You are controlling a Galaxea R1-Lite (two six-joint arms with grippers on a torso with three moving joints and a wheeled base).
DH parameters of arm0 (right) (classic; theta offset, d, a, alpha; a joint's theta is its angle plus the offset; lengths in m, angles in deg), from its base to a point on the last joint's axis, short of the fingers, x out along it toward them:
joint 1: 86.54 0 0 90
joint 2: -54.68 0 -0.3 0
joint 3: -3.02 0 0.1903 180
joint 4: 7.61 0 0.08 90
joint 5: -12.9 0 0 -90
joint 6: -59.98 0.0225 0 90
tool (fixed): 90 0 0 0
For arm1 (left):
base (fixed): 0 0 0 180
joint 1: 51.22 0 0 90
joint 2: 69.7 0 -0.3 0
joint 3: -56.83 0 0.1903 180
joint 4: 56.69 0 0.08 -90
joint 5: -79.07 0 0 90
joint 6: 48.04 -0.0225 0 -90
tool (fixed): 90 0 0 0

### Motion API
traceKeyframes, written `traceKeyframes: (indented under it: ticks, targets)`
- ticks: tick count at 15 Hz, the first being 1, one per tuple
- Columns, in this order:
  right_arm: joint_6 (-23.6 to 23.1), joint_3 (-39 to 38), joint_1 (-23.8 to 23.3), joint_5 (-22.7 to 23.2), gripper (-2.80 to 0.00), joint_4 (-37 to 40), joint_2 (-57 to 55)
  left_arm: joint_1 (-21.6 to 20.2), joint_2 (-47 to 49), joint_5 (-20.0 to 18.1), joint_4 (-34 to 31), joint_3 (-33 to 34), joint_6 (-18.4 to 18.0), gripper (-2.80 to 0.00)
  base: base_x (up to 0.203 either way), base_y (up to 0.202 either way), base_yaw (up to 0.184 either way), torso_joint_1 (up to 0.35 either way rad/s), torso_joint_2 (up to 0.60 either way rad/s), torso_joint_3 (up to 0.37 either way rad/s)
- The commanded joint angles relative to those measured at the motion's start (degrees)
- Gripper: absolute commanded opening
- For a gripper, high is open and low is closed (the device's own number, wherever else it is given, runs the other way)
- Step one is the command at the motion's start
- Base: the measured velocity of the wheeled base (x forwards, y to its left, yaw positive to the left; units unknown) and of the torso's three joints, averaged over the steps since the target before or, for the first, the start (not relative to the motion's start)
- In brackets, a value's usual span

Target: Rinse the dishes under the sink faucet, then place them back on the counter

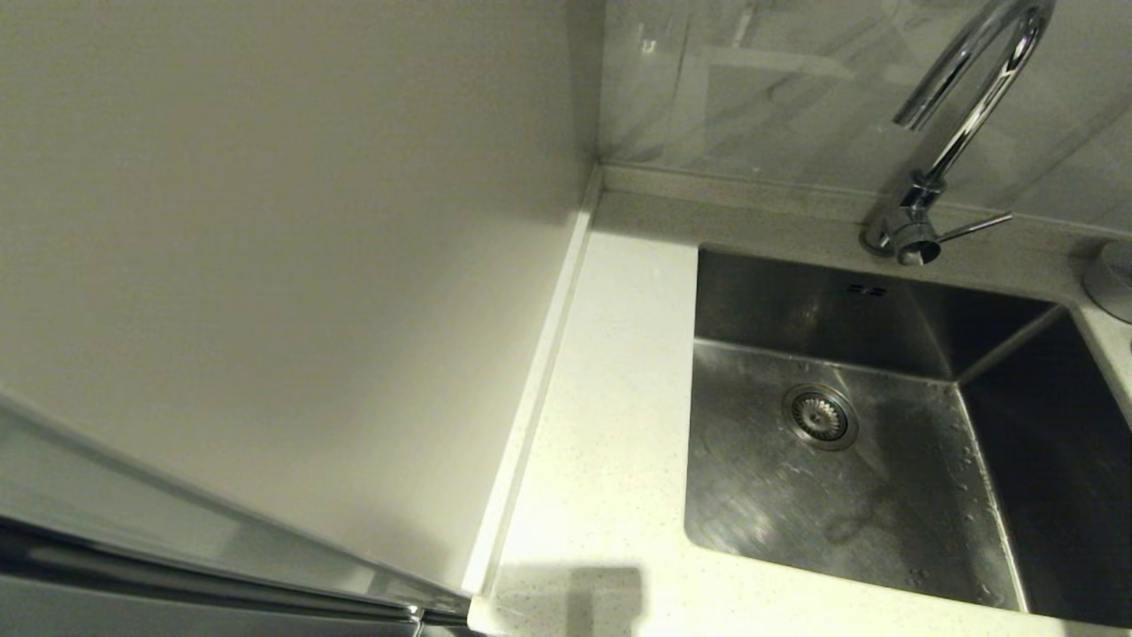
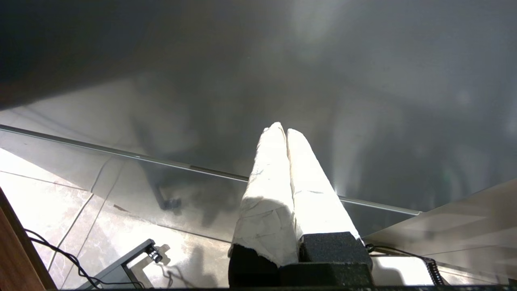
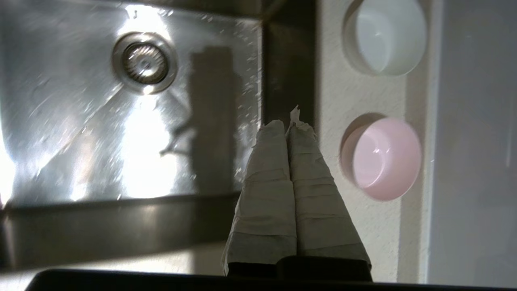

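Note:
The square steel sink (image 1: 849, 495) with its round drain (image 1: 820, 416) lies right of centre in the head view, the chrome faucet (image 1: 959, 115) arching behind it. My right gripper (image 3: 287, 124), taped white, is shut and empty above the sink's edge (image 3: 288, 60). Beside it on the speckled counter (image 3: 331, 93) sit a pale pink bowl (image 3: 381, 159) and a pale mint-white bowl (image 3: 385, 36), both upright. The steel bowl is out of view. My left gripper (image 2: 281, 130) is shut and empty, low by a glossy panel, away from the sink. Neither gripper shows in the head view.
A plain matte wall panel (image 1: 283, 265) stands left of the counter strip (image 1: 610, 425). The faucet's thin lever (image 1: 973, 228) points right. A round pale object's edge (image 1: 1116, 279) shows at the far right. Water drops speckle the sink floor (image 3: 80, 133). Cables lie on the tiled floor (image 2: 60, 210).

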Motion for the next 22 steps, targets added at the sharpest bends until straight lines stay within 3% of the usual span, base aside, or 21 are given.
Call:
traceKeyframes:
  ticks: [1, 4, 9, 11, 15, 19, 22]
  targets:
    - [-0.2, -7.2, 2.2, 0.4, -2.80, -0.3, 9.1, 0.0, -0.3, 0.0, 0.0, 0.0, 0.0, -2.80, 0.000, 0.000, 0.000, 0.000, 0.00, 0.000]
    - [-0.5, -24.0, 3.9, 0.6, -2.80, -6.2, 18.6, 0.0, -0.2, 0.0, 0.0, 0.0, 0.0, -2.80, 0.000, 0.000, 0.000, 0.000, 0.00, 0.000]
    - [-5.4, -54.9, 5.9, 0.7, -2.80, -37.9, 33.6, 0.0, -0.3, 0.0, 0.0, 0.0, 0.0, -2.80, 0.000, 0.000, 0.000, 0.000, 0.00, 0.000]
    - [-4.6, -64.4, 11.9, 0.5, -2.80, -44.8, 39.1, 0.0, -0.2, 0.0, 0.0, 0.0, 0.0, -2.80, 0.000, 0.000, 0.000, 0.000, 0.00, 0.000]
    - [-1.3, -76.2, 14.8, 0.5, -2.80, -46.4, 50.3, 0.0, -0.2, 0.0, 0.0, 0.0, 0.0, -2.80, 0.000, 0.000, 0.000, 0.000, 0.00, 0.000]
    - [5.4, -78.2, 16.3, 7.6, -2.80, -39.7, 61.8, 0.0, -0.2, 0.0, 0.0, 0.0, 0.0, -2.80, 0.000, 0.000, 0.000, 0.000, 0.00, 0.000]
    - [5.9, -78.0, 16.6, 9.7, -2.80, -36.0, 67.5, 0.0, -0.2, 0.0, 0.0, 0.0, 0.0, -2.80, 0.000, 0.000, 0.000, 0.000, 0.00, 0.000]
